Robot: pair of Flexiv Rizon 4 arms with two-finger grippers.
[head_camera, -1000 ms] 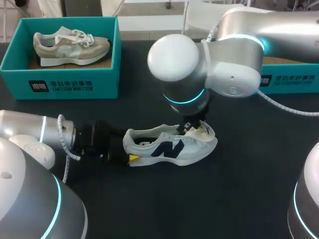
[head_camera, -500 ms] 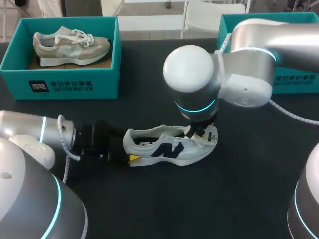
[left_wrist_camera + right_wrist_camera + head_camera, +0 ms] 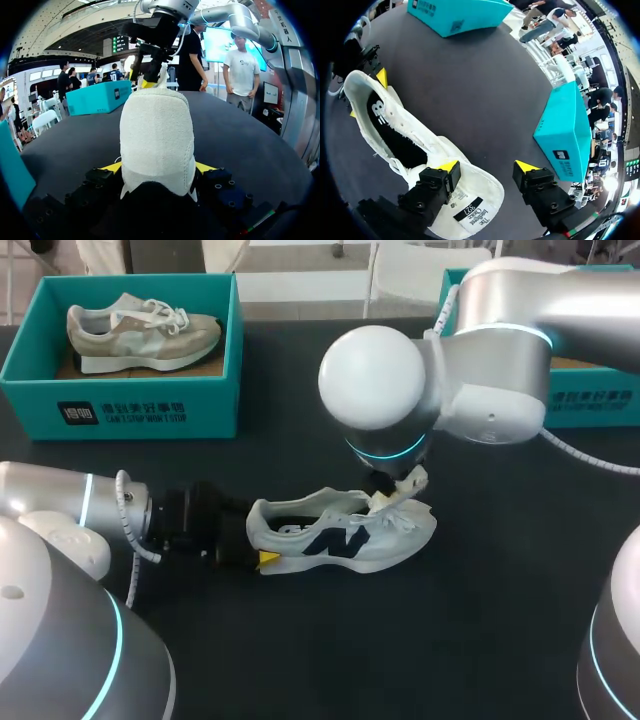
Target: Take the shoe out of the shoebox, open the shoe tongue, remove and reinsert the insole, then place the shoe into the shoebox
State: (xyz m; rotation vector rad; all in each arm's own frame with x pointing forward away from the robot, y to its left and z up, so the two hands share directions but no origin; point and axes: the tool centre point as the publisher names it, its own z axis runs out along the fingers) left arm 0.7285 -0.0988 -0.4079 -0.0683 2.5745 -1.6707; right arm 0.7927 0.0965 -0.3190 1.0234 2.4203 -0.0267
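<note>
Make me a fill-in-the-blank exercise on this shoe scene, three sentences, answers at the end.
1. The left gripper is shut on the ___ of the white shoe.
2. The right gripper, over the shoe's tongue, has its fingers ___, gripping nothing.
3. The beige shoe lies ___ the teal box.

Missing words: heel; open; inside.

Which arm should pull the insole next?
Right. The right gripper is open over the tongue, next to the exposed insole; the left gripper is shut on the shoe at its heel, bracing it.
</note>
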